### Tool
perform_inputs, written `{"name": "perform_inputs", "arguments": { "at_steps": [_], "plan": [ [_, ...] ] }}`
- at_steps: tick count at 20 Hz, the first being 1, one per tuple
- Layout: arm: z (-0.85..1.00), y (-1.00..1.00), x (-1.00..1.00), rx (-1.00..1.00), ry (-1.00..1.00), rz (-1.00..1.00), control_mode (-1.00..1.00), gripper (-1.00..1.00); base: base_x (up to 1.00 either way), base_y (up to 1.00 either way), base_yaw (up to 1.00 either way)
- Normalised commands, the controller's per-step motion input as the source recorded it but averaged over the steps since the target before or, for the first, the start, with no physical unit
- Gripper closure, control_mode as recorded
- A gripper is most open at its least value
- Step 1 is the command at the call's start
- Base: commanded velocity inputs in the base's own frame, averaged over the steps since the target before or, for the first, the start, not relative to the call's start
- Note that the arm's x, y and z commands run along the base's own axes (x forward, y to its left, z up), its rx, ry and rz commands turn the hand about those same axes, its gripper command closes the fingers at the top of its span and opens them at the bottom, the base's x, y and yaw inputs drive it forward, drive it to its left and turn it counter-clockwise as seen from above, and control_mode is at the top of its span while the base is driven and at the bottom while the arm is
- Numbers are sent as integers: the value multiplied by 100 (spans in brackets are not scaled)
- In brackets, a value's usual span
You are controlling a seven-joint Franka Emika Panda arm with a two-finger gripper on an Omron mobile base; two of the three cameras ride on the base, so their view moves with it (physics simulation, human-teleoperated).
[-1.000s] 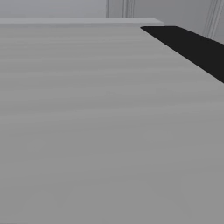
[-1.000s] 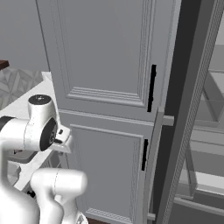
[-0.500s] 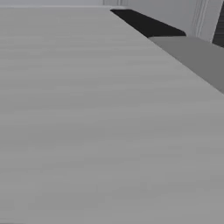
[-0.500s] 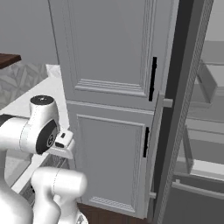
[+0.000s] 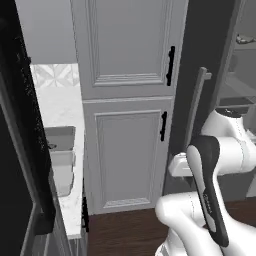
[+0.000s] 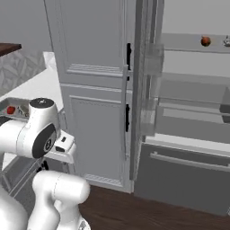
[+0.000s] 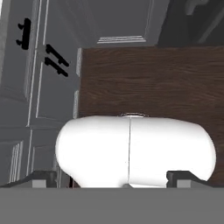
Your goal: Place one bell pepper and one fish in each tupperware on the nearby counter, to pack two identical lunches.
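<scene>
My gripper (image 7: 113, 179) is open and holds nothing; its two dark fingertips (image 7: 43, 177) stand wide apart, pointing down at the floor over the robot's own body. A bright red bell pepper (image 6: 11, 110) lies in a grey tupperware (image 6: 20, 102) on the white counter (image 6: 38, 85) at the left. A darker red bell pepper (image 6: 205, 41) sits on a shelf of the open fridge. Beside it, at the frame edge, is a small pale thing, too small to tell if it is a fish. In the left base view two grey tupperware (image 5: 61, 135) (image 5: 64, 175) rest on the counter (image 5: 57, 105).
A tall grey cabinet (image 5: 127, 100) with black handles stands between counter and fridge. The fridge (image 6: 188, 134) is open, its door edge (image 6: 150, 90) jutting out, with a closed drawer below. A dark panel (image 5: 20, 150) blocks the left. A dark brown shelf (image 6: 9, 47) hangs above the counter. The floor is wood.
Both base views have swung with the base: the flat grey surface gave way to cabinet and counter, and more of the open fridge came into sight. The gripper stayed open.
</scene>
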Motion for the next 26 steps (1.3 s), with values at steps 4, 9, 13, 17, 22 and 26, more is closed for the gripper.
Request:
{"name": "perform_inputs", "arguments": {
  "at_steps": [4, 9, 13, 17, 22, 26],
  "plan": [
    [0, 0, 0, 0, 0, 0, 100, -100, -46, -100, -10],
    [0, 0, 0, 0, 0, 0, 100, -100, -7, -100, -17],
    [0, 0, 0, 0, 0, 0, 100, -100, 0, -92, -23],
    [0, 0, 0, 0, 0, 0, 100, -100, 0, -72, -20],
    [0, 0, 0, 0, 0, 0, 100, -100, 16, -28, -6],
    [0, 0, 0, 0, 0, 0, 100, -100, 55, -19, 0]
  ]
}}
